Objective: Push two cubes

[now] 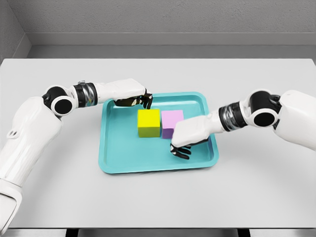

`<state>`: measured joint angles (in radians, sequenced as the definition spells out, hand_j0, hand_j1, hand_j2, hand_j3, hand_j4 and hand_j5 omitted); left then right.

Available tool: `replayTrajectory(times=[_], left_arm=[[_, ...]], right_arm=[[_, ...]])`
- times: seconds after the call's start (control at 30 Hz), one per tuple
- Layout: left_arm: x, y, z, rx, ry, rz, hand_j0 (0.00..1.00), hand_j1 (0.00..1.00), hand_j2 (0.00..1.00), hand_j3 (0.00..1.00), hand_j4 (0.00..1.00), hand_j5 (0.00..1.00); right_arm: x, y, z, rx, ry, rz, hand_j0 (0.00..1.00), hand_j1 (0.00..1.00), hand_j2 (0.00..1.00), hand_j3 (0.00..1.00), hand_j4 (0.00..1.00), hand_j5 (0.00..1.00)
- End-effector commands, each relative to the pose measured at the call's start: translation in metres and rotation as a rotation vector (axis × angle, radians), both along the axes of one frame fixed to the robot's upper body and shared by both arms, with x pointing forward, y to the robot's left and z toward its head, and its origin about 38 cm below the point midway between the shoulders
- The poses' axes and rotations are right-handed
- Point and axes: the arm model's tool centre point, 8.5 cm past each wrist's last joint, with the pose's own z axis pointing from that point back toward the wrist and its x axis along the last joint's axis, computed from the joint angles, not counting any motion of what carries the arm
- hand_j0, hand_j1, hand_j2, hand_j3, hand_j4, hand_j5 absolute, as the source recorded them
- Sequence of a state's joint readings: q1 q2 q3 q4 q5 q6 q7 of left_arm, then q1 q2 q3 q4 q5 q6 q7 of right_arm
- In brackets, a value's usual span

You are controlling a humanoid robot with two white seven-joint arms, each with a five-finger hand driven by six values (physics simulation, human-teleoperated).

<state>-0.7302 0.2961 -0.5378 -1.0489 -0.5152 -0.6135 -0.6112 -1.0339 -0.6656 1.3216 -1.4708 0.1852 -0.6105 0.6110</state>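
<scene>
Two cubes — a yellow cube (pixel 148 122) and a pink cube (pixel 172 122) — sit side by side with a narrow gap between them near the middle of a teal tray (pixel 116 160) on the grey table (pixel 158 197). We judge the push to be at or near its end: only a thin gap still parts the faces, so little is left but to close it.

Our right hand (pixel 183 141) lies low over the tray floor at the pink cube's near right corner, apparently against it; its dark fingers (pixel 180 150) curl downward and grip nothing. Our left hand (pixel 132 97) hovers over the tray's far rim, just behind the yellow cube and seemingly not touching it — fingers loosely bent, likewise holding nothing.

Both white arms reach in from opposite sides of the table.
</scene>
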Motion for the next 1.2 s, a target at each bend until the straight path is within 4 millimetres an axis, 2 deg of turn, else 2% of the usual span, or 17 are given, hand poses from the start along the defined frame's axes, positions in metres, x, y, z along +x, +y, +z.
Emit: replayTrajectory(times=[0.0,0.1,0.17,0.3,0.43,0.47,0.53,0.67,0.93,1.17], left_arm=[[0.001,0.001,0.002,-0.008,0.0,0.005,0.35,0.35,0.35,0.35,0.35,0.35],[0.002,0.01,0.004,-0.007,-0.001,0.02,0.35,0.35,0.35,0.35,0.35,0.35],[0.003,0.013,0.006,-0.008,-0.005,0.025,0.35,0.35,0.35,0.35,0.35,0.35],[0.002,0.045,0.008,0.016,-0.006,0.063,0.35,0.35,0.35,0.35,0.35,0.35],[0.002,0.054,0.009,0.023,-0.006,0.074,0.35,0.35,0.35,0.35,0.35,0.35],[0.0,0.053,0.01,0.024,-0.013,0.068,0.35,0.35,0.35,0.35,0.35,0.35],[-0.015,0.066,0.01,0.011,-0.009,0.055,0.35,0.35,0.35,0.35,0.35,0.35],[-0.021,0.062,0.003,0.007,0.003,0.041,0.35,0.35,0.35,0.35,0.35,0.35],[-0.034,0.037,-0.003,0.004,0.005,-0.03,0.35,0.35,0.35,0.35,0.35,0.35],[-0.037,0.038,-0.008,0.004,0.015,-0.029,0.35,0.35,0.35,0.35,0.35,0.35]], right_arm=[[-0.003,-0.005,0.0,-0.009,-0.002,0.003,0.12,0.12,0.12,0.12,0.12,0.12],[-0.004,-0.013,0.003,-0.017,-0.008,-0.005,0.12,0.12,0.12,0.12,0.12,0.12],[-0.001,-0.027,0.005,-0.029,-0.014,-0.034,0.12,0.12,0.12,0.12,0.12,0.12],[0.016,-0.049,0.013,-0.04,-0.038,-0.111,0.12,0.12,0.12,0.12,0.12,0.12],[0.028,-0.057,0.014,-0.059,-0.054,-0.146,0.12,0.12,0.12,0.12,0.12,0.12],[0.033,-0.063,0.012,-0.077,-0.058,-0.169,0.12,0.12,0.12,0.12,0.12,0.12],[0.045,-0.061,0.008,-0.083,-0.056,-0.193,0.12,0.12,0.12,0.12,0.12,0.12],[0.055,-0.071,0.007,-0.096,-0.056,-0.236,0.12,0.12,0.12,0.12,0.12,0.12],[0.062,-0.07,0.02,-0.094,-0.083,-0.239,0.12,0.12,0.12,0.12,0.12,0.12],[0.062,-0.068,0.018,-0.093,-0.079,-0.238,0.12,0.12,0.12,0.12,0.12,0.12]])
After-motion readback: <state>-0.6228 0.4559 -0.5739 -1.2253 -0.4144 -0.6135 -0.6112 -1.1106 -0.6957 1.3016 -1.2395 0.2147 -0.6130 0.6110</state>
